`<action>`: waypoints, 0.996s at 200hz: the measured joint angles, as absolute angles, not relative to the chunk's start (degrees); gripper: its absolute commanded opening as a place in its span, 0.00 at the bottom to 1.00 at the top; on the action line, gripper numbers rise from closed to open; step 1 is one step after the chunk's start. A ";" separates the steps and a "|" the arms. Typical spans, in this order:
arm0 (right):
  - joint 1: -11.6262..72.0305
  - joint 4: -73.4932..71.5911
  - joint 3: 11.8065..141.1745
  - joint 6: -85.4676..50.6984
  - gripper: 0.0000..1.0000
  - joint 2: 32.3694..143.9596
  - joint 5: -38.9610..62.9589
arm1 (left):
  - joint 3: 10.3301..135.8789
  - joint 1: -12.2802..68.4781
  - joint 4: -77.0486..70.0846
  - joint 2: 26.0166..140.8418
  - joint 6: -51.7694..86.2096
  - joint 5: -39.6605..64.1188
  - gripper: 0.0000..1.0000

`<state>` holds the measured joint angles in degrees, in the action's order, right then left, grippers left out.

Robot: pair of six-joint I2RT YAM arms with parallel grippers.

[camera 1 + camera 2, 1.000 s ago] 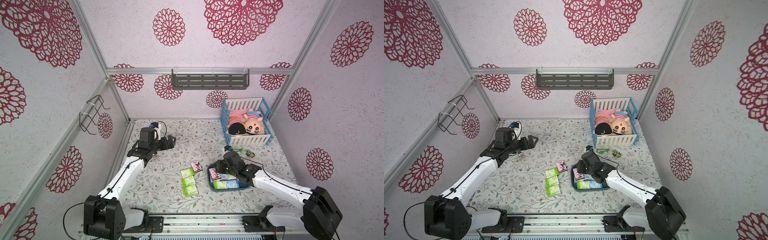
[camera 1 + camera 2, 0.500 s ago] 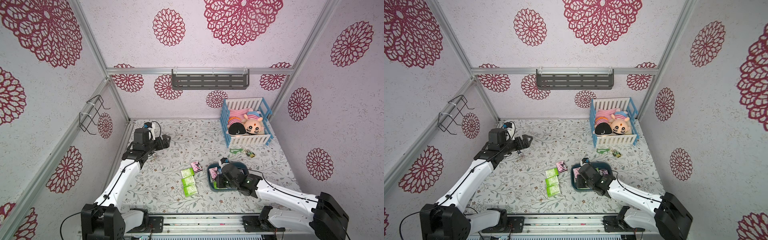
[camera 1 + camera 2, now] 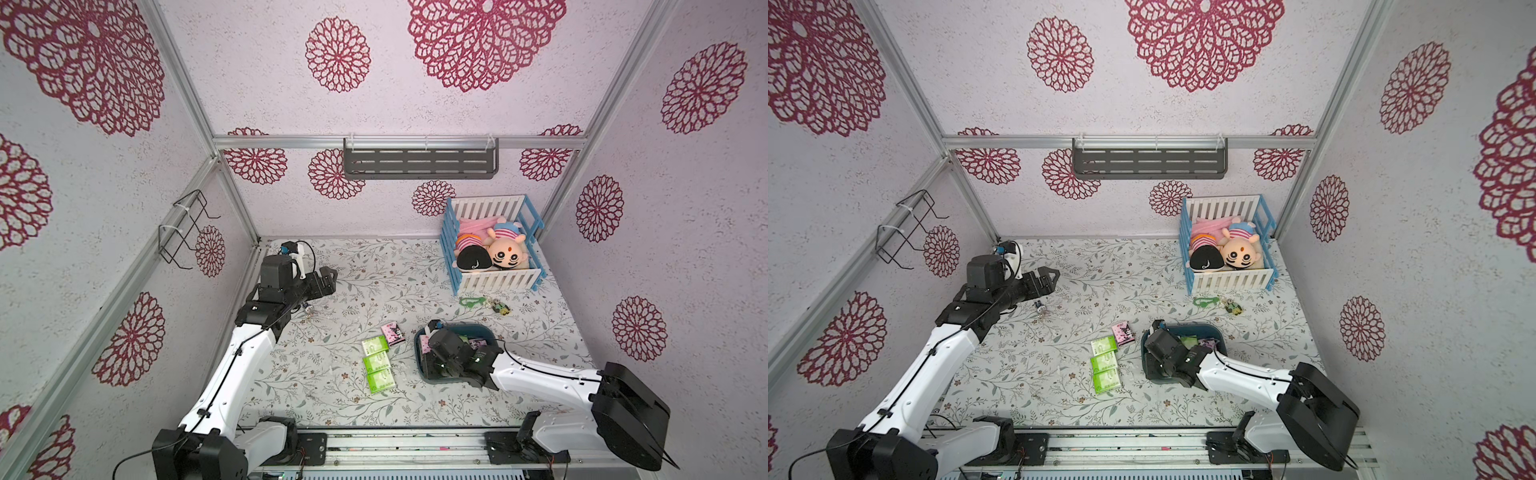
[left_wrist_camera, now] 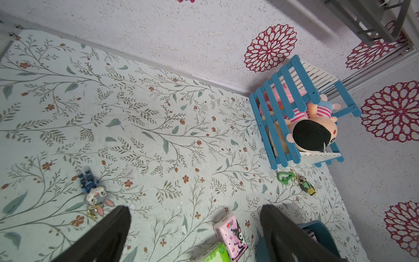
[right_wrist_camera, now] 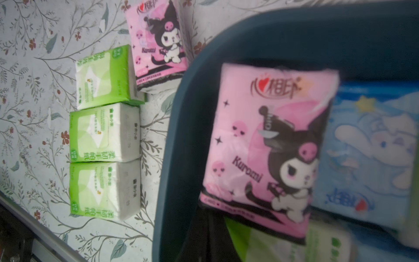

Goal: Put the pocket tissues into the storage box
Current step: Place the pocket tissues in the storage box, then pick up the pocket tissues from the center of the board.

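- Loose packs lay just left of the box, their row running near-far.
- The right gripper sat nearer, over the box; I couldn't tell its grip.
- The left gripper gaped, far-left.

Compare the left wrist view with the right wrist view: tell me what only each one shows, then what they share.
Only the left wrist view: the blue-and-white crib with plush dolls, a green carabiner, a rabbit keychain, and the open left gripper.
Only the right wrist view: two more lime green packs on the table and, within the storage box, a second pink Kuromi pack, a light blue pack and a green pack.
Both: the pink Kuromi pack lying on the table, the lime green pack beside it, the box's rim.
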<state>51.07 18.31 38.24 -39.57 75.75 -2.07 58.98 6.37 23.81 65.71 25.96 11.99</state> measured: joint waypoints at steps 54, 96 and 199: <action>51.03 24.88 47.75 -35.07 0.39 70.30 -2.26 | 60.36 6.31 26.50 64.38 25.93 11.25 0.97; 49.82 21.96 58.08 -30.59 0.56 75.83 -2.22 | 60.97 6.11 26.72 64.27 25.93 13.02 0.97; 43.44 36.23 94.37 -21.58 0.59 117.75 3.49 | 60.60 4.16 30.11 63.00 24.08 15.57 0.97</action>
<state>43.44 36.23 94.37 -21.58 117.75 3.49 60.60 4.16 30.11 63.00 24.08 15.57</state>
